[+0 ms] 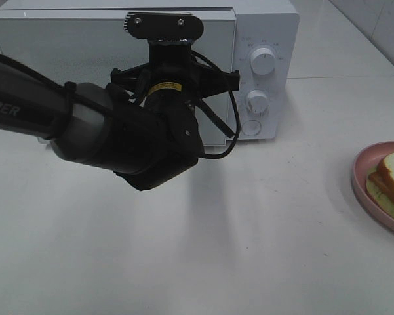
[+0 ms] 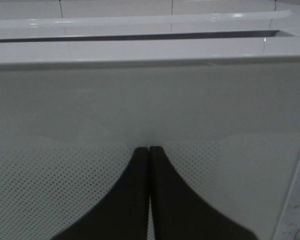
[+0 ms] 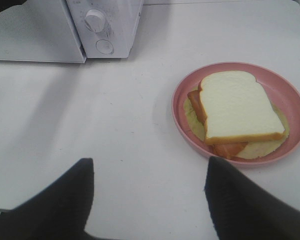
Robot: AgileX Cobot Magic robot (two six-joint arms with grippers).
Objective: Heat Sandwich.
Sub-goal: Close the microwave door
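The white box-shaped microwave oven (image 1: 144, 59) stands on the white table (image 1: 216, 249) with its door closed. The left gripper (image 2: 149, 150) is directly in front of the door's dotted window, fingers pressed together, holding nothing. The sandwich of white bread slices with tan crust (image 3: 238, 107) lies on a round pink plate (image 3: 294, 105), well apart from the microwave's dial side. The right gripper (image 3: 149, 172) hangs near the plate, fingers spread wide, empty.

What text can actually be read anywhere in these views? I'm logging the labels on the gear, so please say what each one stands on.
"PER": white capitals on the left arm; earlier letters run off the picture's edge.
Yellow sticker on the left arm's wrist: dark print, too small to read.
Markings around the microwave upper dial and lower dial: too small and faint to read.
Wrist views: no readable text.
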